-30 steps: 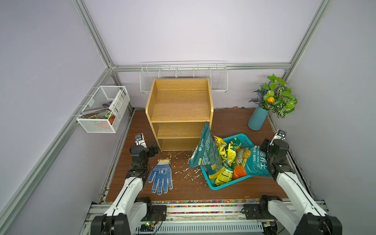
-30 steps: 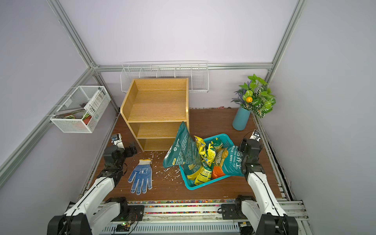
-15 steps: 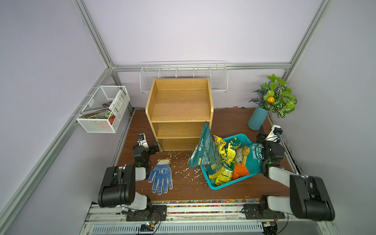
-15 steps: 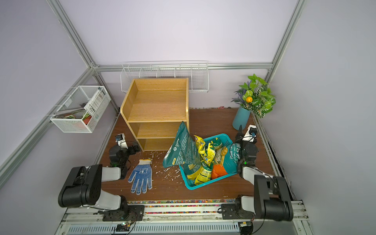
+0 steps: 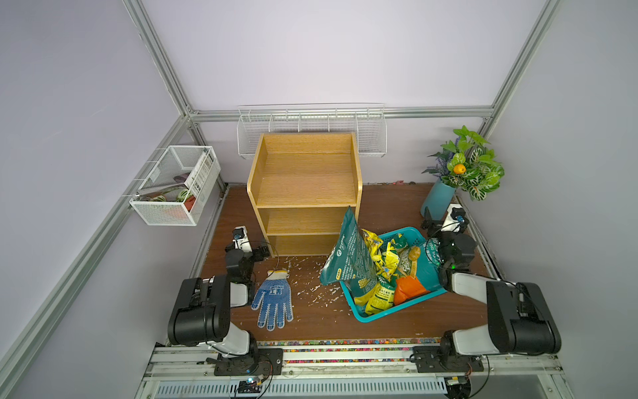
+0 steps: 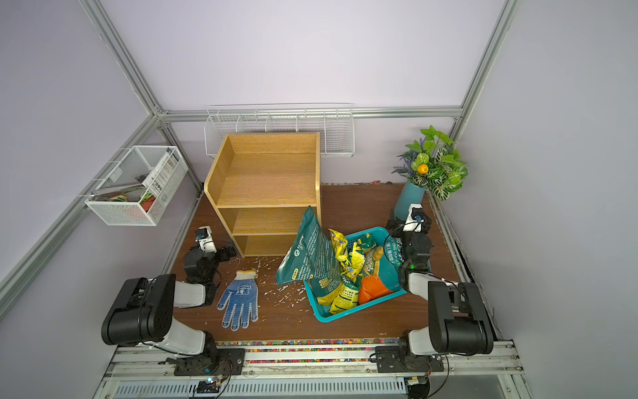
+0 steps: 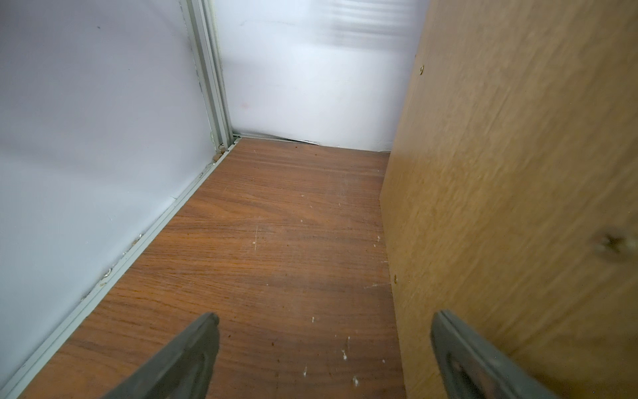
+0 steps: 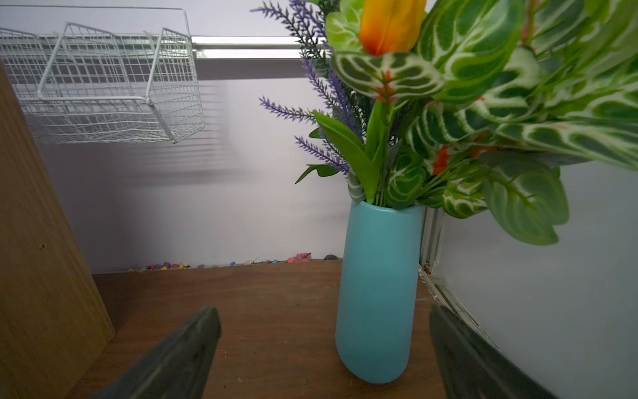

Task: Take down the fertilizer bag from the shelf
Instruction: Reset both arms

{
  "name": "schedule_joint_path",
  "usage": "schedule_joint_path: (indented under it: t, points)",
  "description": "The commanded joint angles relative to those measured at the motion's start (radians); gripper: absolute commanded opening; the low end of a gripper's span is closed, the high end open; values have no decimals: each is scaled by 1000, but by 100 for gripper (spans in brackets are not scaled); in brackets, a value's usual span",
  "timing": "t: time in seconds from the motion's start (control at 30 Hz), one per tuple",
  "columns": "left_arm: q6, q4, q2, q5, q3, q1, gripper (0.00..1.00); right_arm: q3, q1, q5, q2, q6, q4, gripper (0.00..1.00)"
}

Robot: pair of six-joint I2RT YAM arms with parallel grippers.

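Fertilizer bag leans near-upright, top seemingly toward shelf; left tool, right tool apart.

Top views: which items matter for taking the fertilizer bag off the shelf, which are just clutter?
Job: shelf, tiers empty; large green bag, likely the fertilizer, propped against the teal basket.
Lying about: blue glove; vase of plants; white wire racks; white scraps; yellow bags in the basket.

Blue glove lies flat; teal vase, upright, holds leafy plants.
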Motion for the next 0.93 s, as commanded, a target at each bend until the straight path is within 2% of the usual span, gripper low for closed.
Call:
schedule_joint_path:
  t: [0.0, 0.07, 0.9]
  points:
    - [12, -61, 8, 33, 56, -15, 100, -56, 30, -32, 92, -19, -287, 99]
    - [7, -58, 7, 28, 58, -15, 100, -67, 30, -33, 105, -20, -244, 99]
    - [10, -57, 7, 18, 58, -21, 100, -64, 35, -30, 104, -24, -253, 99]
